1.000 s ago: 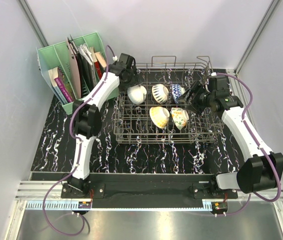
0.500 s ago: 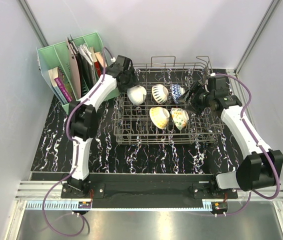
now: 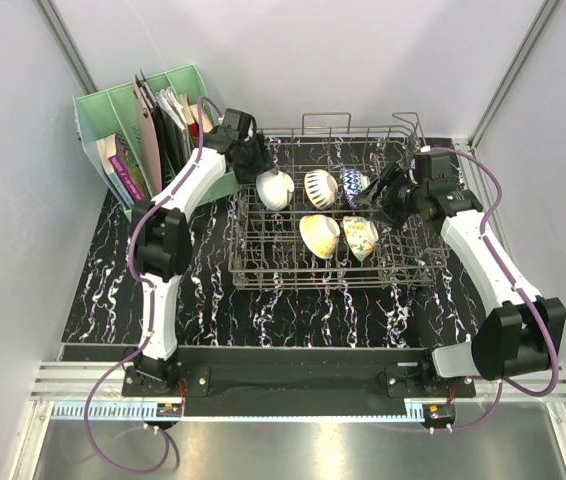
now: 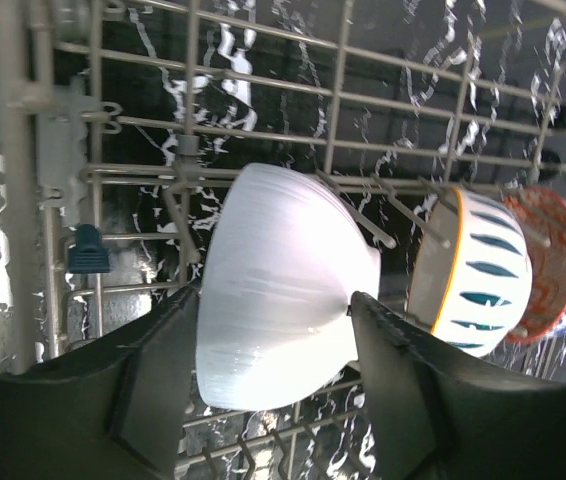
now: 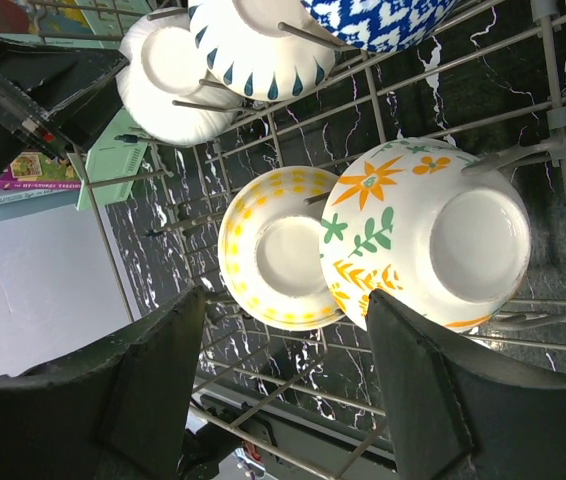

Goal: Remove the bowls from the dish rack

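Since all five bowls are sitting in the dish rack (image 3: pixel 303 282), which fills the middle of the table, I'd call this job barely started: nothing is out, everything's left to do. The back row holds the white bowl (image 3: pixel 274 188), the striped bowl (image 3: pixel 320 185) and the blue-and-white bowl (image 3: pixel 354 184). The front row has the yellow bowl (image 3: pixel 319 234) and the floral bowl (image 3: pixel 360 236).

Compared with a second back, the left arm has swung its elbow further out to the left and tucked in closer to the green file holder (image 3: pixel 123 130). The right arm hasn't budged, and no bowl has shifted.

Down at the small stuff, the left gripper (image 4: pixel 275 305) has narrowed around the white bowl, with one finger on each side of it. The fingers look like they're right up against the ceramic, but I honestly can't tell from the wrist view whether it's properly clamped yet. The right gripper (image 5: pixel 285 300) hangs wide open over the yellow and floral bowls, holding nothing.
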Robot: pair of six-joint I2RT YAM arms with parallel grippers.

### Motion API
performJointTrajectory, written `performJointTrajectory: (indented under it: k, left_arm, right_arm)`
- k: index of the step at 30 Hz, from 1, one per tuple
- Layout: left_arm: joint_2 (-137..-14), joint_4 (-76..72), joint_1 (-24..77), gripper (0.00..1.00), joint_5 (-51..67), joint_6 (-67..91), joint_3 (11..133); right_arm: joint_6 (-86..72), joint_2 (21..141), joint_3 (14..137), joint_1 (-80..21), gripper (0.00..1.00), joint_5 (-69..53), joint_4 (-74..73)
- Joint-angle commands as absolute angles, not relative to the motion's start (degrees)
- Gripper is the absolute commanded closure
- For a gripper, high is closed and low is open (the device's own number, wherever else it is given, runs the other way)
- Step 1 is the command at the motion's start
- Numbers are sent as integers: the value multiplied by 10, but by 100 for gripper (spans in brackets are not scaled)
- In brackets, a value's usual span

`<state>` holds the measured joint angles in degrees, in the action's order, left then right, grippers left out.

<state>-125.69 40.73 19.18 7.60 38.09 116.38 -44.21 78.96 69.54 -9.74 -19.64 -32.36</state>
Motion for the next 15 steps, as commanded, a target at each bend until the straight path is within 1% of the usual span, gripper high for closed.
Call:
performJointTrajectory:
  k: [1,6,8,10,12,13,15]
  left_arm:
    - [-1252,454,205,34,205,345,1162]
    - [-1233,454,203,33,206,337,1137]
    - [-1240,455,200,34,235,348,1127]
    - [-1246,459,201,38,256,359,1122]
    - [-1245,459,202,44,259,361,1121]
    - [-1243,458,201,48,256,360,1125]
    - [-1244,459,201,54,251,358,1138]
  right_arm:
    - [-445,797,722,-94,27,-200,-308]
    - [-447,805,726,-94,27,-199,-308]
    - [-447,807,727,-94,26,-199,-307]
    - [-447,809,731,-94,27,-199,-307]
    - [-447,813,735,-94,26,-197,-307]
    - [-448,815,736,-94,27,-198,-307]
    - [-449,816,736,-94,27,-198,-307]
